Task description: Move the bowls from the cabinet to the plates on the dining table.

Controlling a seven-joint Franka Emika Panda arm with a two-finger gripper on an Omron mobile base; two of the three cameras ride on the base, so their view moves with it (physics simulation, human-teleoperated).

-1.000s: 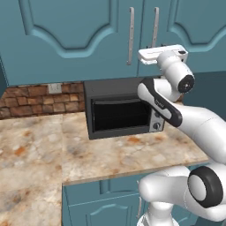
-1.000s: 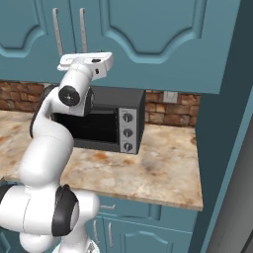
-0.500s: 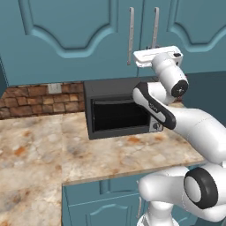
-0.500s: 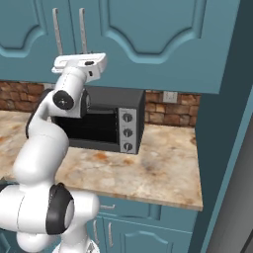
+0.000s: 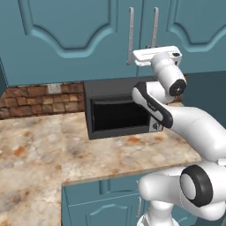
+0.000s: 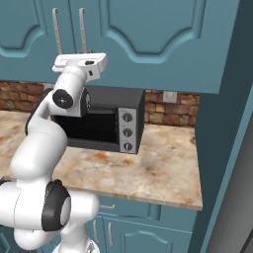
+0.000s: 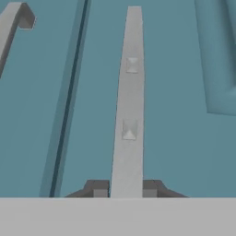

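Observation:
The teal cabinet (image 5: 66, 39) (image 6: 163, 39) stands above the counter with both arched doors shut. Two vertical silver bar handles flank the door seam. My gripper (image 5: 154, 48) (image 6: 84, 52) (image 7: 126, 186) is raised to the lower end of the right door's handle (image 5: 155, 24) (image 6: 82, 24). In the hand view that bar (image 7: 130, 106) runs straight up between the two dark fingertips (image 7: 97, 188), which press against its sides. The left door's handle (image 5: 130, 35) (image 7: 11, 25) is free. The bowls, the plates and the dining table are out of view.
A black microwave (image 5: 119, 112) (image 6: 106, 121) sits on the beige marbled counter (image 5: 66, 154) (image 6: 148, 168) right under my hand. A brick backsplash (image 5: 31, 99) runs behind it. A tall dark teal panel (image 6: 232, 148) bounds the counter on the right.
The jaws have closed in on the right door's handle. The hand has shifted slightly closer to the cabinet; the doors have not moved.

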